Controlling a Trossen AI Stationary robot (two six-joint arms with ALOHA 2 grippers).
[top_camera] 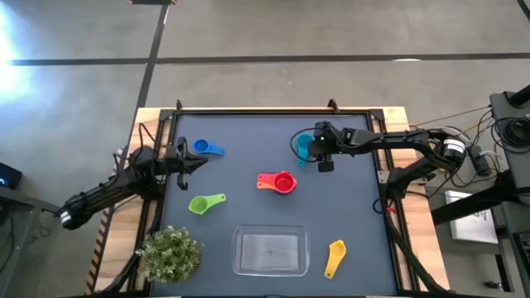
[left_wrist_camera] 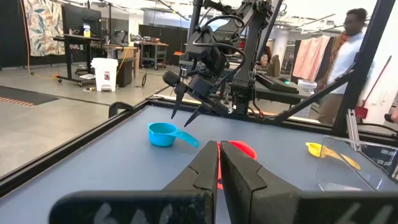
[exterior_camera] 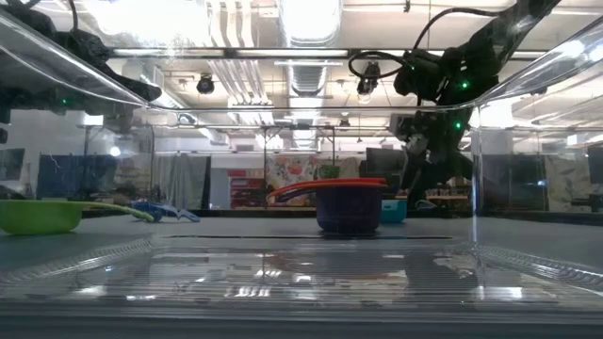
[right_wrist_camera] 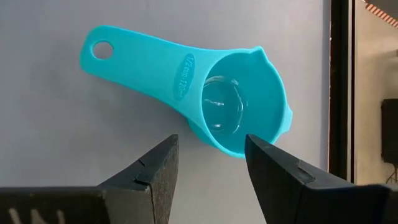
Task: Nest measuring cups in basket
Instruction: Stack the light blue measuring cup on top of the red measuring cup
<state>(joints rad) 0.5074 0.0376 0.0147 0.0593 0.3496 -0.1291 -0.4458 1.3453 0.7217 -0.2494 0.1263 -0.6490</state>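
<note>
I have the right hand point(top_camera: 317, 147) hanging directly over the teal cup point(top_camera: 303, 146), which lies flat on the desk point(top_camera: 248, 141) on the far side of the basket point(top_camera: 270, 252), toward the desk's far right corner. Through the right wrist camera the teal cup point(right_wrist_camera: 205, 93) sits just ahead of my two fingertips point(right_wrist_camera: 163, 163), its bowl lined up with the gap between them and its handle stretching away to one side. The jaws stand well apart and hold nothing; I see no contact with the cup. From the left wrist camera the right hand point(left_wrist_camera: 185, 111) points down at the teal cup point(left_wrist_camera: 166, 134) with its tips clear above it.

The left hand point(top_camera: 199, 161) waits off the basket's far left side, fingers pressed together and empty, with the blue cup point(top_camera: 207, 149) just beyond it.

A stack of cups point(top_camera: 278, 182), red on top, stands between the teal cup and the basket; in the low view it shows a dark purple cup point(exterior_camera: 349, 209) under orange and red rims. The green cup point(top_camera: 204, 203) lies off the basket's far left corner, the yellow cup point(top_camera: 334, 257) just beside its right edge, and a bushy plant point(top_camera: 170, 253) just beside its left edge. The basket itself holds no cups.
</note>
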